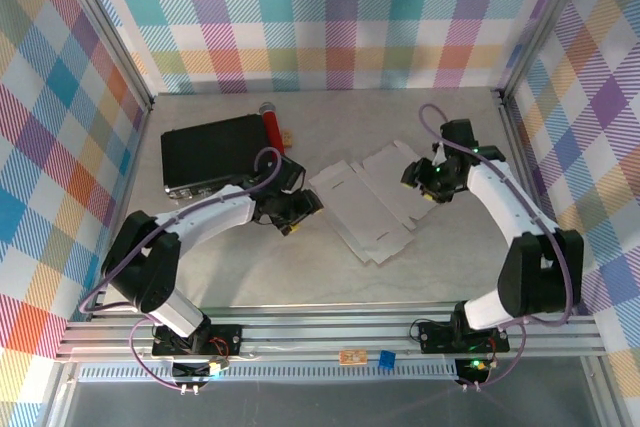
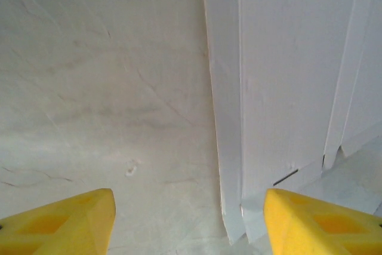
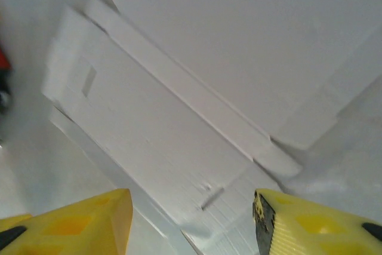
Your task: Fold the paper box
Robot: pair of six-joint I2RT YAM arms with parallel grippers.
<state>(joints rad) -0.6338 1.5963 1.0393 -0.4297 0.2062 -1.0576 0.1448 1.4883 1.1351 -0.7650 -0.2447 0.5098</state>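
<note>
1. paper box (image 1: pixel 365 202) lies flat and unfolded mid-bench (image 1: pixel 250 277), between the two arms.
2. left fingers (image 2: pixel 59 222) spread wide, straddling its near-left edge.
3. right fingers (image 3: pixel 77 219) apart too, over its right side, seemingly not touching.

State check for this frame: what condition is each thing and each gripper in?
paper box: unfolded, flat on the table.
left gripper: open, empty, at the box's left edge.
right gripper: open, empty, over the box's right end.
black case: lying flat.
red cylinder: on its side beside the case.
</note>
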